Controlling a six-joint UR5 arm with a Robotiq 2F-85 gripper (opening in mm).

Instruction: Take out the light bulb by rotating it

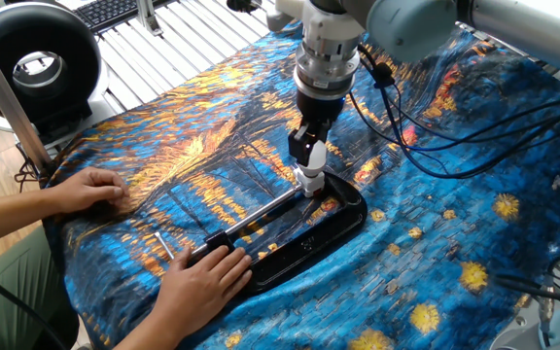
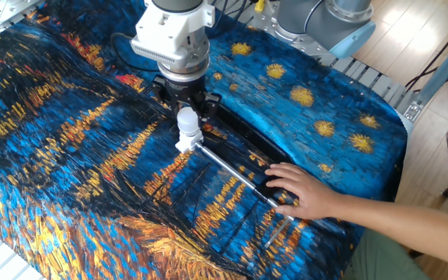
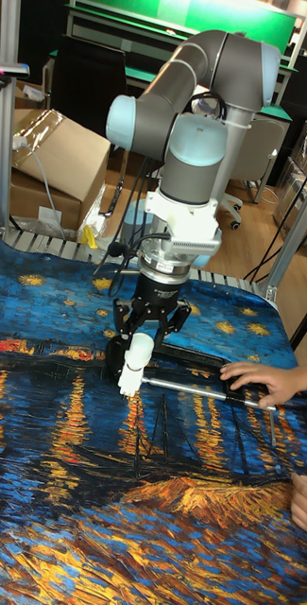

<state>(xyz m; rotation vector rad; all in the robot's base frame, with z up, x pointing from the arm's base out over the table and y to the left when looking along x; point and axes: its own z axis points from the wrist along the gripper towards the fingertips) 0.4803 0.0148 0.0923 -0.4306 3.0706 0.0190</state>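
Lighting: bright, even, overhead; shadows soft, short. Glare: mild sheen on patterned cloth (image 1: 212,146) folds. Focus: sharp in all views. Tall fixed view: background dimmer, green-lit.

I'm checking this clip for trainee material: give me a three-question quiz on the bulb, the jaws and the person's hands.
1. True or false: the gripper has its jaws shut on the light bulb.
2. What does the person's hand rest on? A) the black tray B) the gripper C) the bulb
3. The bulb sits in a white ____ at the end of the metal rod.

Key: 1 false; 2 A; 3 socket.
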